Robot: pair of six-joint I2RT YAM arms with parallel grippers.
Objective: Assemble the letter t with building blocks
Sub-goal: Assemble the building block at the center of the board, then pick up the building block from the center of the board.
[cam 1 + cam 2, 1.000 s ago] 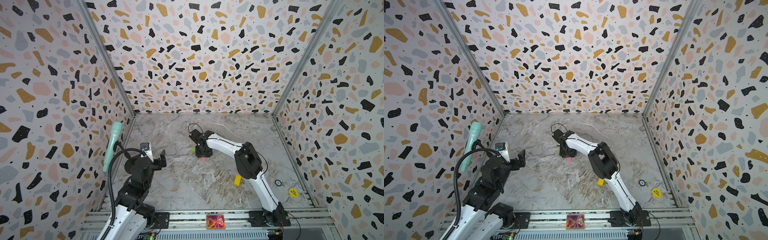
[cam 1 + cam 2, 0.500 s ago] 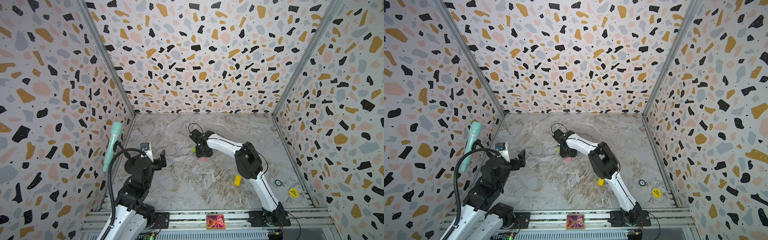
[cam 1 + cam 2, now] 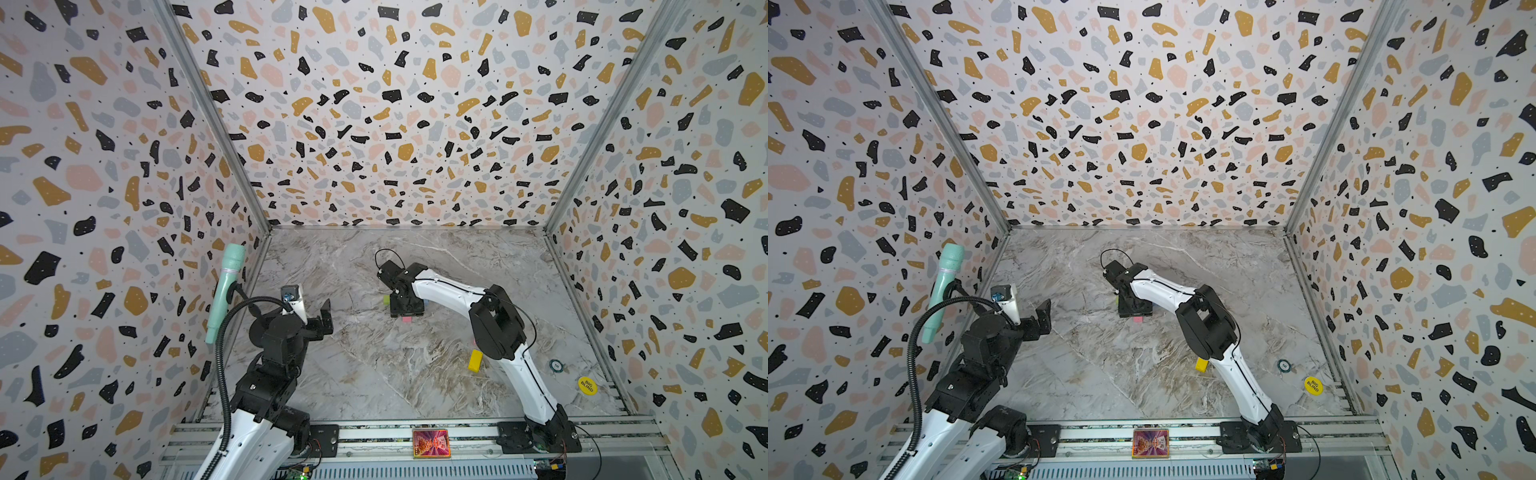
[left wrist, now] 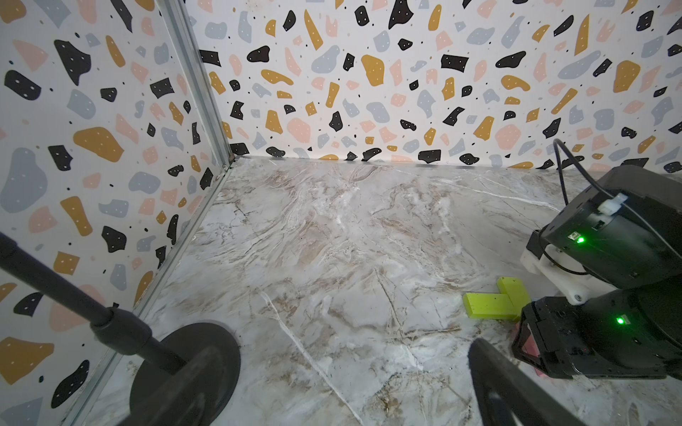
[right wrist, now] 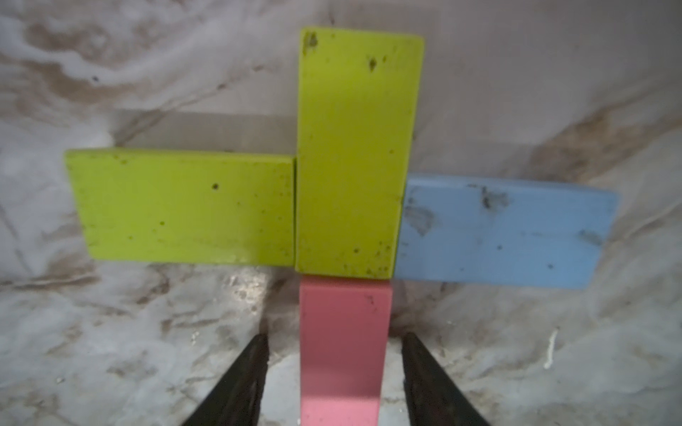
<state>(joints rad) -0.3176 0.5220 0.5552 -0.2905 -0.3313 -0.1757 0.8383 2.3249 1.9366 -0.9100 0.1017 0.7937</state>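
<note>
In both top views the right gripper's (image 3: 406,309) body hides most of the letter t (image 5: 354,221). Only a green corner, a blue sliver and the pink end peek out. In the right wrist view the pink brick's (image 5: 345,332) near end is cut off by the frame edge. Of the left gripper (image 3: 323,316), both blurred fingers show in its wrist view, wide apart with nothing between them.

The right fingers (image 5: 251,369) are parted, with the pink brick between them and marble table (image 5: 147,350) showing on both sides; nothing is grasped. Just past the fingertips, the pink brick butts an upright lime green brick (image 5: 358,155). A second lime green brick (image 5: 184,208) and a scuffed light blue brick (image 5: 505,232) touch its two sides. The yellow brick (image 3: 475,360) lies well apart, beside the right arm's elbow.
</note>
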